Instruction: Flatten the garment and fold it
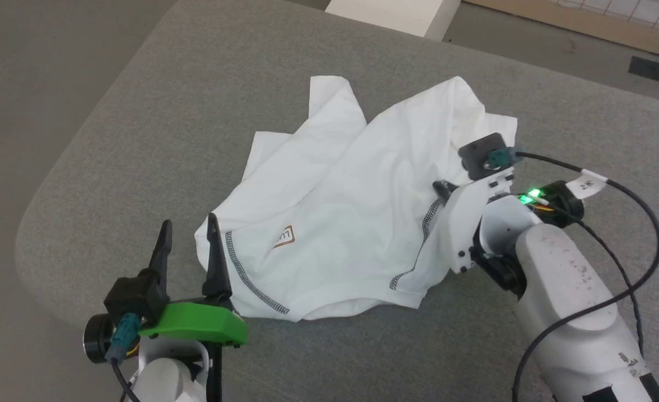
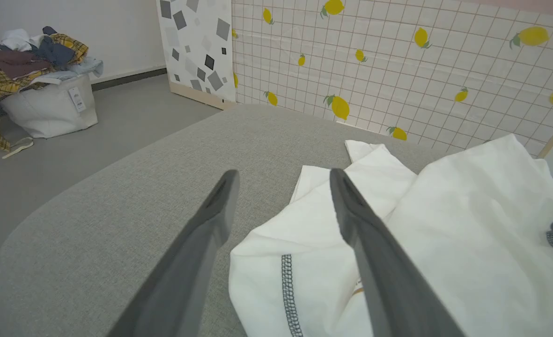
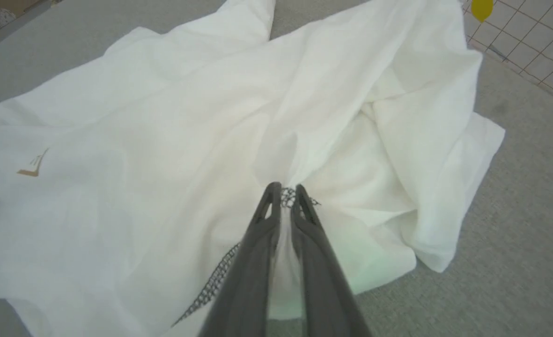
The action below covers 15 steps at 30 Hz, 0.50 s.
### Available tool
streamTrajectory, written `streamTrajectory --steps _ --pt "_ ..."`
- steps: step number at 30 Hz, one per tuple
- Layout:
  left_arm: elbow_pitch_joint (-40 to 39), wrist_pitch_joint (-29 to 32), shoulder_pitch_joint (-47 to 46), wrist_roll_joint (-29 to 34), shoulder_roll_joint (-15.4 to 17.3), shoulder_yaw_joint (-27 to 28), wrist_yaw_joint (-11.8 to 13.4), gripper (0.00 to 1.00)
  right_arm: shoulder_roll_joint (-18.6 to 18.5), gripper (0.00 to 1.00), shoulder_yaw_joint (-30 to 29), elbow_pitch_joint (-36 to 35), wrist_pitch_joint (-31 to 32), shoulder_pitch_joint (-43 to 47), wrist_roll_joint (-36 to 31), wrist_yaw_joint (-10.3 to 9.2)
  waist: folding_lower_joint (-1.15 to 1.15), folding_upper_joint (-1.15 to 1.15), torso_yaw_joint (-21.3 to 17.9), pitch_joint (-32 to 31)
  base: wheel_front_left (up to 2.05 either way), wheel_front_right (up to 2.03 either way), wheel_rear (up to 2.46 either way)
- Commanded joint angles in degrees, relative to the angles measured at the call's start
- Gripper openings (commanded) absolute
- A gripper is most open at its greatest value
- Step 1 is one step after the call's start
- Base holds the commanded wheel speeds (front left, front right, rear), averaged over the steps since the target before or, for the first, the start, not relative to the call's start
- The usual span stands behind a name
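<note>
Garment (image 1: 340, 212) is lying crumpled near the middle of the grey worktop (image 1: 139, 139), with loose folds bunching toward the far side. The brown-bordered patch (image 1: 285, 237) is facing up. Right end effector (image 3: 285, 189) is pinching a gathered fold of white fabric at the dark zigzag seam (image 3: 210, 285), its fingers pressing together on the cloth. Left end effector (image 1: 189, 226) is hovering at the garment's near left corner with fingers spread wide. One finger is over the fabric edge, the other over bare worktop; I cannot tell whether either is touching.
</note>
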Motion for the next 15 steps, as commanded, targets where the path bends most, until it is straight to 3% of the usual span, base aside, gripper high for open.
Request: streamTrajectory --steps 1,8,15 --pt "0.12 -0.2 0.16 0.29 -0.16 0.37 0.3 1.0 -0.15 0.0 -1.06 -0.13 -1.3 -0.07 0.18 -0.08 0.0 0.67 -1.12 -1.23 0.0 0.0 0.0" --pt "0.05 -0.2 2.24 2.64 -0.15 3.66 -0.59 1.0 -0.15 0.0 -8.95 -8.59 -7.69 5.37 -1.16 -0.08 0.0 0.67 -5.68 -5.35 0.0 0.0 0.0" --pt "-0.02 -0.2 3.67 4.33 -0.13 5.36 -2.11 1.0 -0.15 0.0 -19.51 -27.77 -5.1 18.37 -5.9 -0.08 0.0 0.67 -10.97 -8.13 0.0 0.0 0.0"
